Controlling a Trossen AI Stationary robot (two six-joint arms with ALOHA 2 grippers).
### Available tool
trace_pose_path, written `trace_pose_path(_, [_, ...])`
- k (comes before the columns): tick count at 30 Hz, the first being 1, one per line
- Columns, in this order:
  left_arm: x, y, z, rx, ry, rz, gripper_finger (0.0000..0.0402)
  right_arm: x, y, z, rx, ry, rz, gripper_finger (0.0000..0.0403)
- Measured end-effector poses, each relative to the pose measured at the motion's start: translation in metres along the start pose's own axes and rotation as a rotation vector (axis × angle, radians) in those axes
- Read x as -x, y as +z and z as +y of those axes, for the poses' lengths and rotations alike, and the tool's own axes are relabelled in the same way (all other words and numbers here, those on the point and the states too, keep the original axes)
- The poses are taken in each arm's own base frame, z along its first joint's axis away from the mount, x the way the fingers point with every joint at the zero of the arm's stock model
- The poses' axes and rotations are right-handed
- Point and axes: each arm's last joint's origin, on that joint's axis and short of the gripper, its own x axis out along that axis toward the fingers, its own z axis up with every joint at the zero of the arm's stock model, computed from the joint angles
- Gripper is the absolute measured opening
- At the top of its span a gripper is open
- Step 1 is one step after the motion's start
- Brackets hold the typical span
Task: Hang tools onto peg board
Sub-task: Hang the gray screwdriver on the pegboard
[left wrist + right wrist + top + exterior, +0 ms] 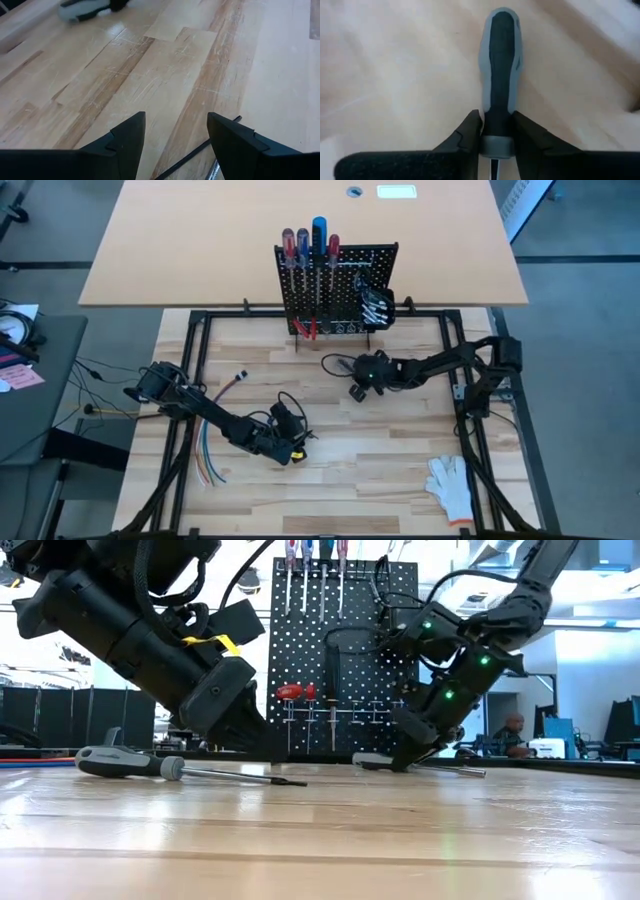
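The black peg board [345,285] stands upright at the table's far side, with several screwdrivers [310,245] hanging along its top and red-handled pliers [295,692] lower down. My right gripper [357,388] is just in front of it, shut on a black-and-grey-handled screwdriver [500,65]. My left gripper [293,446] is open, low over the table's middle. A second black-and-grey screwdriver [125,761] lies flat on the table. Its thin shaft [192,155] runs under the gap between my left fingers [175,122], untouched. My right gripper pinches the screwdriver between its two fingers at the grey collar [496,142], where handle meets shaft. The fingers lie across the tool, slanting down from above. The handle reaches out past the fingertips. The tool lies nearly level, at or just above the table [440,768].
A bundle of coloured wires [207,455] lies at the left and a white glove [450,485] at the near right. A small bin with silver wrenches [376,305] hangs on the board's lower right. A black frame [200,330] edges the table. A person [513,730] shows far behind.
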Motion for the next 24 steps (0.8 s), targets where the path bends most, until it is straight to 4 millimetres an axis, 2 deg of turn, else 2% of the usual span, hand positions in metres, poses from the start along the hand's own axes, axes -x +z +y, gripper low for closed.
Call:
trace_pose_path(6, [0.0,0.0,0.0,-0.015,-0.001,-0.001,0.0207,0.009,0.002,0.016,-0.024,0.323,-0.195,0.0082])
trace_pose_path(10, [0.001,0.002,-0.002,-0.046,-0.013,-0.021,0.0207,0.024,0.007,0.042,-0.007,0.45,-0.335,0.0082])
trace_pose_path(15, [0.008,0.009,-0.013,-0.09,-0.065,-0.11,0.0207,0.065,0.021,0.079,0.094,0.647,-0.662,0.0082])
trace_pose_path(19, [0.017,0.024,-0.023,-0.07,-0.107,-0.263,0.0207,0.104,0.024,0.105,0.142,0.78,-0.941,0.0082])
trace_pose_path(24, [0.031,0.051,-0.029,-0.044,-0.196,-0.501,0.0207,0.134,0.03,0.132,0.171,0.838,-1.099,0.0082])
